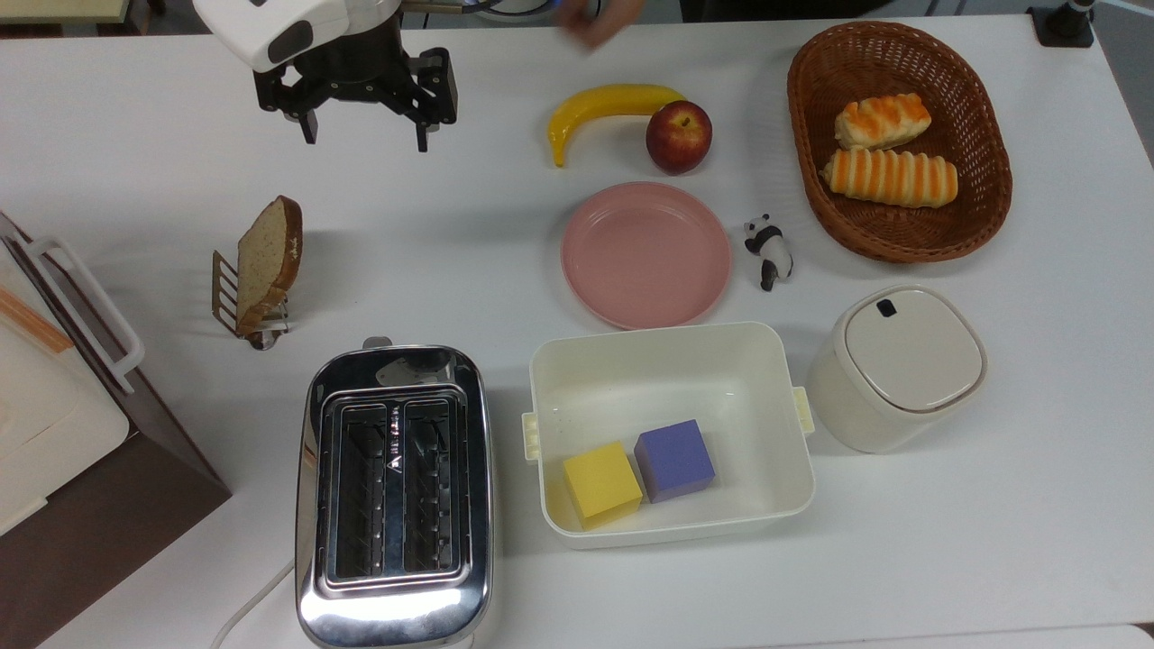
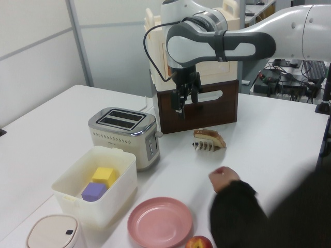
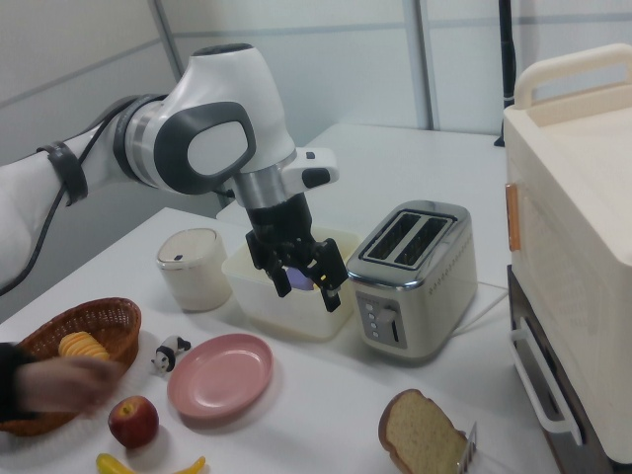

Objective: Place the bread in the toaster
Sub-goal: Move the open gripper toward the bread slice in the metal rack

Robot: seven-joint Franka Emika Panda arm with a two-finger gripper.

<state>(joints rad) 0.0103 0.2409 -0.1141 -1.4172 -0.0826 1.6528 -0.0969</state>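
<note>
No legible text, faint unreadable lettering on the toaster (image 3: 420,278) front panel

**Count of things on the desk**

One slice of bread (image 1: 270,255) in one wire rack (image 1: 236,302), one toaster (image 1: 394,491), one pink plate (image 1: 645,254), one banana (image 1: 606,110), one apple (image 1: 678,136), one panda figure (image 1: 769,250), one basket (image 1: 816,189) with two rolls (image 1: 889,176), one tub (image 1: 550,379) with two cubes (image 1: 673,460), one lidded bin (image 1: 892,368).
</note>
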